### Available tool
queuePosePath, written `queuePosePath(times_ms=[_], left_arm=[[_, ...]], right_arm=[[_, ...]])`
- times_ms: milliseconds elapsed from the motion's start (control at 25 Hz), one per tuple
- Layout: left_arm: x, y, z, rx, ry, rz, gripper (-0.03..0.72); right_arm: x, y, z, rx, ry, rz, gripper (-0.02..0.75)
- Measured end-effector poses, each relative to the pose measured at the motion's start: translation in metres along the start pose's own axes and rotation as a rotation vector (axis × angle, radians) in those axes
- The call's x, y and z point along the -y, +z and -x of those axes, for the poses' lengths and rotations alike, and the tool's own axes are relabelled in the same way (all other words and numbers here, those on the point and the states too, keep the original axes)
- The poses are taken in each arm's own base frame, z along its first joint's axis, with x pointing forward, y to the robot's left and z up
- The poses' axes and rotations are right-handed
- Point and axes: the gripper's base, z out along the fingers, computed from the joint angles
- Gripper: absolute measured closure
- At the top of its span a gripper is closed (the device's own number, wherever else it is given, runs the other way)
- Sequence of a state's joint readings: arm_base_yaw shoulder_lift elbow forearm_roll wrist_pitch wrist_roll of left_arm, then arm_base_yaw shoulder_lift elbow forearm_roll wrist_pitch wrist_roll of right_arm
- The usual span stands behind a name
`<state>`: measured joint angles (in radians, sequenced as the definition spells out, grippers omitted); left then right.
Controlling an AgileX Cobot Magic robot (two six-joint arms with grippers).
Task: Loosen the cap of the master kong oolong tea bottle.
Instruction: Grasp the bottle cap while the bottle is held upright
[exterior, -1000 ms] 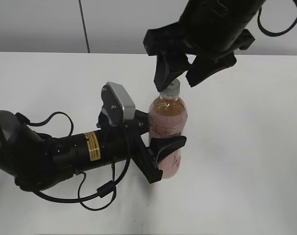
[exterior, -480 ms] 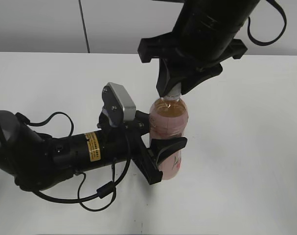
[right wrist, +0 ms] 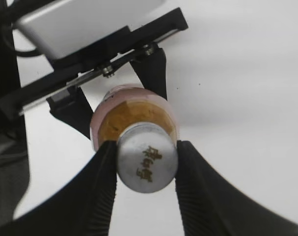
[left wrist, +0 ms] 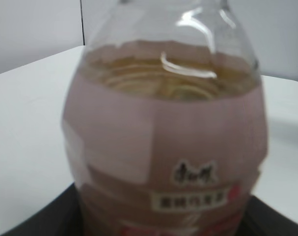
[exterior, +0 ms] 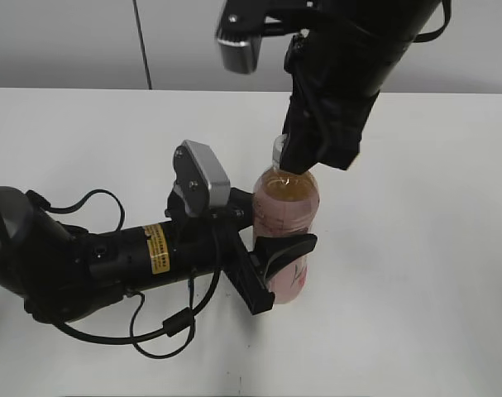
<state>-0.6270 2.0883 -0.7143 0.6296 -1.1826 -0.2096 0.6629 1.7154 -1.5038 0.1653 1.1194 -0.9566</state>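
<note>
standing upright on the white table (exterior: 432,273), the master kong oolong tea bottle (exterior: 285,217) is clamped around its pink-labelled body by the left gripper (exterior: 259,252), whose black fingers (exterior: 284,246) press the label from both sides. from above, the right gripper (right wrist: 145,162) reaches down over the bottle's neck; in the right wrist view its two dark fingers (right wrist: 103,174) sit tight against opposite sides of the cap (right wrist: 147,164), gripping it. amber tea fills the bottle up to its shoulder.
</note>
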Motion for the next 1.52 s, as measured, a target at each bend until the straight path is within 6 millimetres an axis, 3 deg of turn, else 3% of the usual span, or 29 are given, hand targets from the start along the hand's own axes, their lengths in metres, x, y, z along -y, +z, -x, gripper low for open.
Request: queuePosePath(times_ms=[160, 400, 480, 600, 680, 800, 880, 1040, 1200, 1320, 1520], left_arm=[[0.0, 0.0, 0.0, 0.0, 0.006, -0.003, 0.306], [0.0, 0.0, 0.0, 0.0, 0.007, -0.004, 0.306], [0.0, 0.0, 0.0, 0.0, 0.001, -0.003, 0.306], [0.0, 0.0, 0.0, 0.001, -0.003, -0.002, 0.306], [0.0, 0.0, 0.0, -0.001, -0.003, -0.002, 0.306], [0.0, 0.0, 0.0, -0.001, -0.003, -0.002, 0.306], [0.0, 0.0, 0.0, -0.001, -0.004, -0.002, 0.306], [0.0, 0.0, 0.0, -0.001, -0.005, -0.002, 0.306], [0.0, 0.0, 0.0, -0.001, -0.006, -0.002, 0.306], [0.0, 0.0, 0.0, -0.001, -0.006, -0.002, 0.306], [0.0, 0.0, 0.0, -0.001, -0.007, -0.002, 0.306]], right_arm=[[0.0, 0.0, -0.001, -0.003, -0.306, 0.001, 0.461], [0.0, -0.001, -0.001, -0.003, -0.344, 0.0, 0.459], [0.0, -0.001, -0.001, -0.005, -0.307, -0.001, 0.397], [0.0, 0.0, -0.001, -0.01, -0.191, -0.002, 0.225], [0.0, -0.001, -0.001, -0.009, -0.134, -0.006, 0.171], [-0.001, -0.01, 0.002, 0.024, -0.042, -0.016, 0.17], [-0.003, -0.021, 0.004, 0.063, 0.107, -0.027, 0.17], [-0.005, -0.038, 0.007, 0.112, 0.579, -0.037, 0.17], [-0.006, -0.036, 0.004, 0.08, 1.007, -0.008, 0.17], [-0.006, -0.031, 0.003, 0.045, 1.131, 0.007, 0.17], [-0.003, -0.015, 0.003, -0.004, 1.189, 0.027, 0.17]])
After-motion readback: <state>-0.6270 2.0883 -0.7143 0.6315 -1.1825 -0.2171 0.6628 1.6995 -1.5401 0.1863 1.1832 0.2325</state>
